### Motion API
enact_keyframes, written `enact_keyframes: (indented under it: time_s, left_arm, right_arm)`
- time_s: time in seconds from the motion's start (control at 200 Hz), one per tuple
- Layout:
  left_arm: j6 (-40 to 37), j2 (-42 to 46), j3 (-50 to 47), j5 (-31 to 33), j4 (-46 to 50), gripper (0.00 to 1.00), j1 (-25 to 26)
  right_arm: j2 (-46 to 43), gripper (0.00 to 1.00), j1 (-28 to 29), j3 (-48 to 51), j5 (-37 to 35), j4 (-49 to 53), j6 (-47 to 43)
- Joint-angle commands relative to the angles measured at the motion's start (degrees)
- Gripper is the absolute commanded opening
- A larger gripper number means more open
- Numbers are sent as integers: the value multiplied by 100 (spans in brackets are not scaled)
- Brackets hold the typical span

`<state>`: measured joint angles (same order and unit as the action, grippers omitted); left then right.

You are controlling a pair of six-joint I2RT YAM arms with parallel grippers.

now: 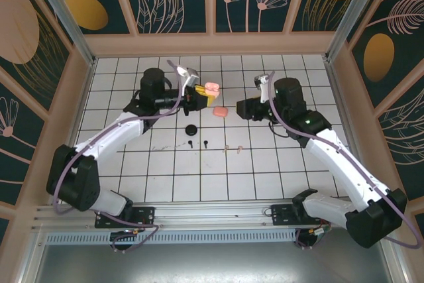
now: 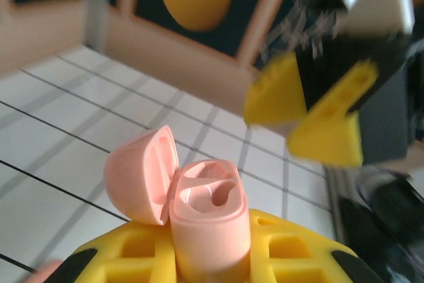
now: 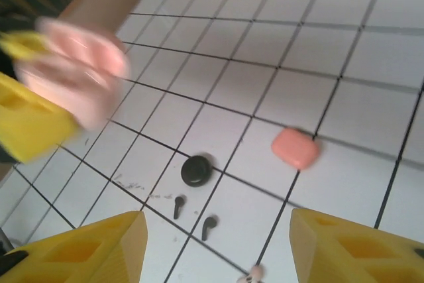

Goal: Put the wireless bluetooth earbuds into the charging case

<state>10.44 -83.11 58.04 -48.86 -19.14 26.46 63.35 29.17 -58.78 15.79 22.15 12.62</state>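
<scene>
1. Right gripper (image 3: 218,220) has its yellow fingers (image 3: 79,250) wide apart and holds nothing; it hangs above the tiled table (image 3: 371,51).
2. Nearest to the arm bases, two pale pink earbuds (image 1: 227,149) lie close together on the table.
3. A little farther and to the left, two black earbuds (image 3: 179,207) lie side by side, slightly apart from each other.
4. Just beyond them sits a black round case (image 3: 197,169), not touching them.
5. Farther and to the right, a closed pink case (image 3: 295,148) lies flat on a tile.
6. Farthest, the left gripper (image 1: 199,95) is clamped on the base of an open pink case (image 2: 209,230). This case is held upright above the table, its lid (image 2: 142,173) tilted back, and its inner wells face up.
</scene>
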Motion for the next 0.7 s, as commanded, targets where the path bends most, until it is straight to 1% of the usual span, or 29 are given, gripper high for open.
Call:
enact_keyframes:
  time_s: [0.0,0.145,0.3,0.43,0.52,0.696]
  left_arm:
    - [645,451,-555,1284,-1677,0,-18]
    - [773,909,-1155,2008,-2358,0,-18]
    - [808,1256,-1629,2334,-2875,0,-18]
    - [853,1394,-1858,2541,-3107,0,-22]
    - [906,1420,-1973,2590,-3255,0,-18]
    - [951,1400,-2134,2627,-3393,0,-18]
  right_arm:
    - [135,58,238,430,-626,297,1307]
    - [558,57,992,675,-1380,164,2752]
    - [1420,53,1619,554,-2055,411,3962]
    - [2156,49,1945,305,-2348,700,4571]
    - [2562,47,2076,92,-2505,940,4825]
    - [3187,44,2159,-394,-2575,1266,5097]
